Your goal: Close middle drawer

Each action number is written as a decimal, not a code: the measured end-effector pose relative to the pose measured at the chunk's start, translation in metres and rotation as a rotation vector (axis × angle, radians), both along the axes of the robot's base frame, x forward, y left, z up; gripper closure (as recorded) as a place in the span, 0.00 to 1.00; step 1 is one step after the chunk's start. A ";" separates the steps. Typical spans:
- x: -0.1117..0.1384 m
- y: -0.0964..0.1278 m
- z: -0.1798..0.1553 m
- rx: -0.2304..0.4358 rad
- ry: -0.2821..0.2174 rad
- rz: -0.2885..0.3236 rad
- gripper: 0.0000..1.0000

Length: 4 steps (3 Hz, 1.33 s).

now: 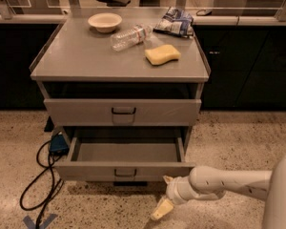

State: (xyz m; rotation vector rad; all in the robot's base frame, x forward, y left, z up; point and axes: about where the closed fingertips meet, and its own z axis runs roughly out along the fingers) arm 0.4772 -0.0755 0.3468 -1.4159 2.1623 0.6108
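The middle drawer (126, 171) is a wide shallow grey tray with a small dark loop handle. It stands pulled out from the cabinet and its inside is bare. The upper drawer (123, 111) above it has the same handle and is nearly shut. The lowest drawer is hidden beneath the open one. My gripper (163, 194) is at the lower right on a white arm, just below the right end of the middle drawer's front. Its fingers are spread and hold nothing. The upper fingertip (167, 179) is at the front's lower edge.
The cabinet top (86, 61) holds a bowl (105, 21), a plastic bottle (130, 36), a yellow sponge (162, 54) and a chip bag (174, 21). A blue box (58, 143) and a black cable (35, 185) lie on the speckled floor at the left. Dark counters stand behind.
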 end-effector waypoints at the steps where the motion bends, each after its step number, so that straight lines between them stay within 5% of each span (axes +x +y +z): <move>1: 0.027 0.003 0.003 -0.022 -0.002 -0.024 0.00; 3: 0.089 0.020 0.040 -0.069 -0.041 -0.049 0.00; 4: 0.095 0.022 0.045 -0.074 -0.046 -0.051 0.00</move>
